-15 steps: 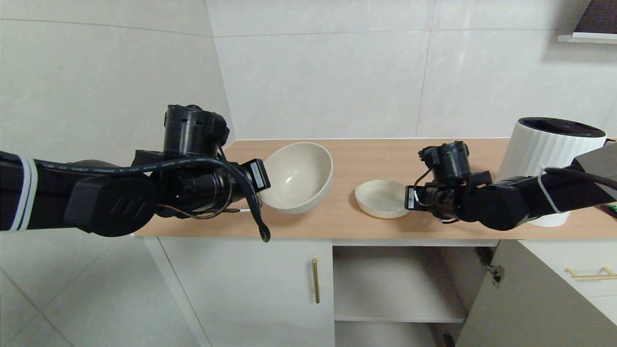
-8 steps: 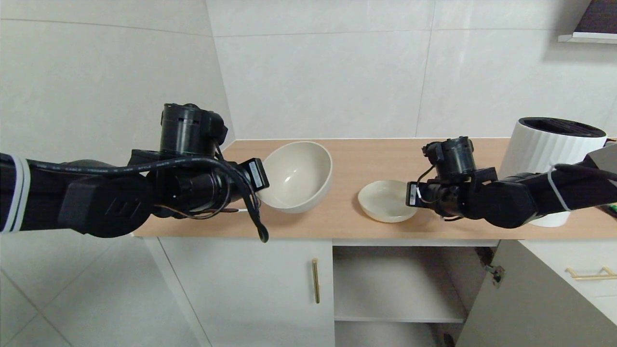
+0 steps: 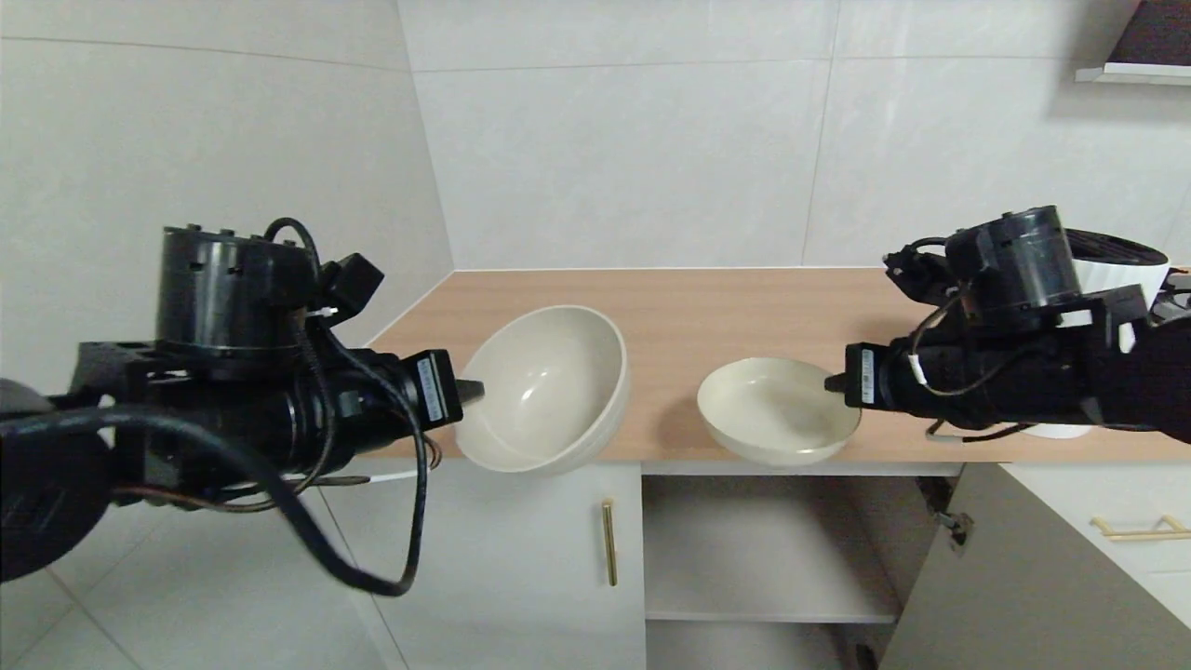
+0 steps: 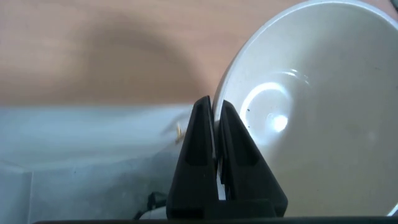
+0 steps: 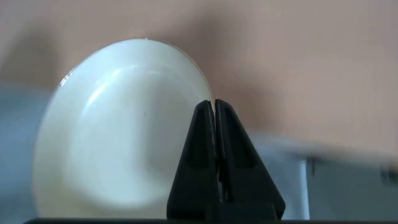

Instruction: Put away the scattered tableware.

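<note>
**2 pieces in hand, 0 shelved**

At centre-left of the head view, the left gripper (image 3: 473,389) has its jaws closed narrow on the rim of the deep bowl (image 3: 549,391). The bowl is tilted and overhangs the counter (image 3: 689,307) edge. At centre-right, the right gripper (image 3: 831,380) pinches the rim of the shallow dish (image 3: 777,409) the same way. Both pieces look lifted. What remains, I judge, is lowering each into the open cabinet (image 3: 754,549) at lower centre and releasing it.

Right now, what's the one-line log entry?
left gripper shut on large bowl | right gripper shut on small bowl | both held over countertop front edge
</note>
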